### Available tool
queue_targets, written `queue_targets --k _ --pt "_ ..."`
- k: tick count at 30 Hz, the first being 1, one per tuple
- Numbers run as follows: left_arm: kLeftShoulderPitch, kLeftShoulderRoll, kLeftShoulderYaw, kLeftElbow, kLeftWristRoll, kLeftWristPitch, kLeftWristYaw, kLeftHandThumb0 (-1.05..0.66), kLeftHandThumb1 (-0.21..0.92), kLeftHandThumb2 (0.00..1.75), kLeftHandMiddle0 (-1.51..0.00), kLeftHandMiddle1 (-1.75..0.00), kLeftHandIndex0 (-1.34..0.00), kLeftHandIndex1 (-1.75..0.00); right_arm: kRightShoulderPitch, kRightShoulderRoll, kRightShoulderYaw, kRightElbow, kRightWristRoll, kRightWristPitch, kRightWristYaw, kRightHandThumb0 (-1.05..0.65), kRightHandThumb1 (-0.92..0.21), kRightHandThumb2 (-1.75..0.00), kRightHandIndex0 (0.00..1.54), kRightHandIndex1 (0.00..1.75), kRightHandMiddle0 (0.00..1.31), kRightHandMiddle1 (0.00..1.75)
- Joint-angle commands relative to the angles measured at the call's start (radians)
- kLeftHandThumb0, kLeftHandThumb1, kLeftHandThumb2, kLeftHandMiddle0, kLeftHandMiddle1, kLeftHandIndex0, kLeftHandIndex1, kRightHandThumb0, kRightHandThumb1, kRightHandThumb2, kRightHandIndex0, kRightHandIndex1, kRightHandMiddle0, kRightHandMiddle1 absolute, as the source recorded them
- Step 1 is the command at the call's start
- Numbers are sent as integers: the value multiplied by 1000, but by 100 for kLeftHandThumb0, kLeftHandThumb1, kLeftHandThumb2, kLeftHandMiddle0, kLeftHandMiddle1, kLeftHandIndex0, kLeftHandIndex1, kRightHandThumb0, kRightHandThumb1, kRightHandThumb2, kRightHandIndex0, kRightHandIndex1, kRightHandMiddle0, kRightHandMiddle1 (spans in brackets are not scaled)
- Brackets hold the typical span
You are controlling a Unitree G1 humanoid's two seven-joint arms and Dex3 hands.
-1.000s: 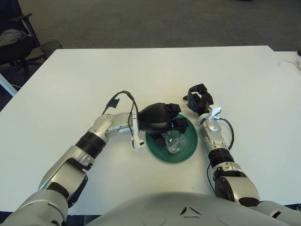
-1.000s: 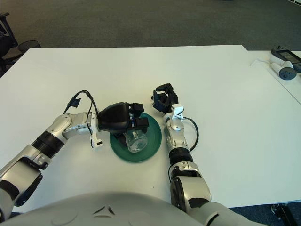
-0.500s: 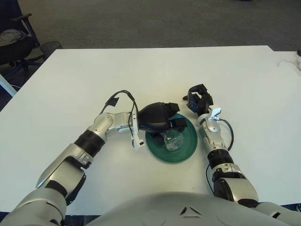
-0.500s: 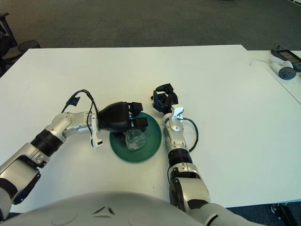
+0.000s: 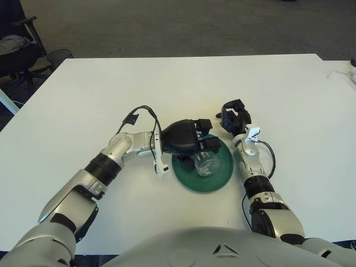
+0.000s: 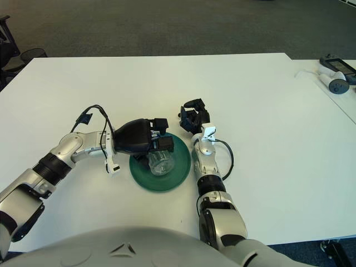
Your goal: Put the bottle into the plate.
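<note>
A clear plastic bottle (image 5: 207, 163) lies on its side inside the dark green plate (image 5: 189, 182) near the middle of the white table. My left hand (image 5: 204, 146) reaches in from the left over the plate's far-left part, its black fingers curled onto the bottle's upper end. Part of the bottle is hidden under them. My right hand (image 5: 233, 118) shows just beyond the plate's right rim, fingers curled and holding nothing.
The white table (image 5: 83, 94) spreads wide on all sides of the plate. A black office chair (image 5: 14, 53) stands off its far-left corner. Small devices (image 6: 335, 83) lie on a neighbouring table at the far right.
My left hand has shifted slightly to the left over the plate. The right hand has stayed put.
</note>
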Motion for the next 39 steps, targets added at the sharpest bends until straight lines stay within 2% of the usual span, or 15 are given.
queue_targets --k 1,8,20,27,35,39 --pt "-24 49 -2 -32 87 41 65 -98 92 97 -14 -16 -1 -34 5 -16 -37 282 3 73 -54 -1 -67 -79 43 147 31 173" --pt "-25 77 -7 -61 172 101 120 -104 92 100 -7 -2 0 -11 -21 -27 -27 370 -21 29 -110 -1 -68 -78 38 152 33 169" --pt "-24 98 -29 -63 152 119 110 -105 92 97 -2 0 0 -1 -19 2 -10 373 -59 -56 -181 -1 -70 -78 29 159 33 171" --pt "-35 100 -35 -40 156 134 150 -105 92 90 0 0 0 0 -16 -14 -9 356 -60 -66 -142 -1 -68 -80 34 156 32 172" --pt "-95 135 8 -37 47 71 117 -105 92 90 0 0 0 0 -16 -15 -46 355 -4 -86 0 -1 -67 -80 36 152 34 172" --pt "-89 144 38 -10 -81 26 85 -105 92 86 0 0 0 0 67 44 -47 256 35 -221 75 -1 -73 -74 30 152 32 174"
